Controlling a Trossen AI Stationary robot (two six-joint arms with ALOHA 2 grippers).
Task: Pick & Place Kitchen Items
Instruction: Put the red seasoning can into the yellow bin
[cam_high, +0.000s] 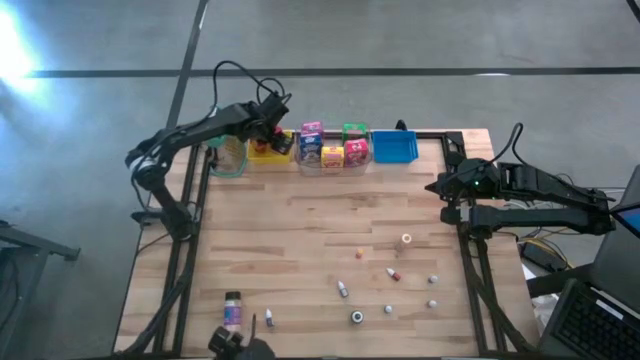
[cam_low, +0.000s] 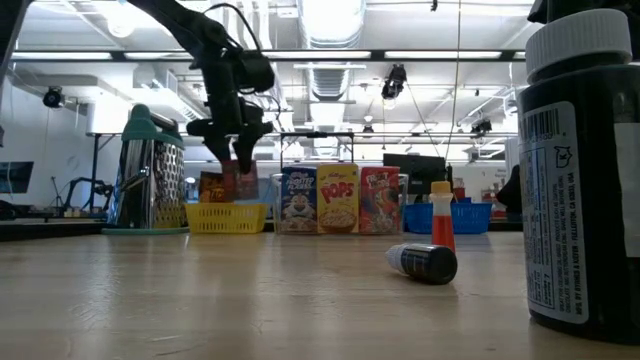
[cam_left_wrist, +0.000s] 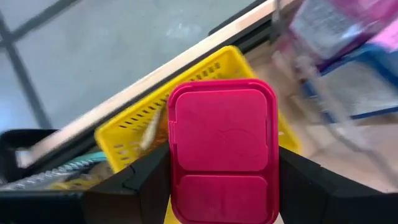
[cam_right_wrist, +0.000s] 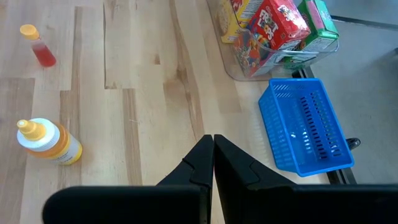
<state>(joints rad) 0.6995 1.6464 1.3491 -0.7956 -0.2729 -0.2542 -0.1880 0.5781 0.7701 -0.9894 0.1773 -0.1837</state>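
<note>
Red block is pinched between the fingers of the left end effector, held above the yellow bin at the far edge of the desk. Right end effector has its fingers pressed together, holds nothing, and waits near the blue bin. Mini cereal boxes stand in the clear bin between both bins. Small bottles lie scattered on the near desk area.

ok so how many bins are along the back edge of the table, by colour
yellow bin: 1
clear bin: 1
blue bin: 1
total: 3
</note>
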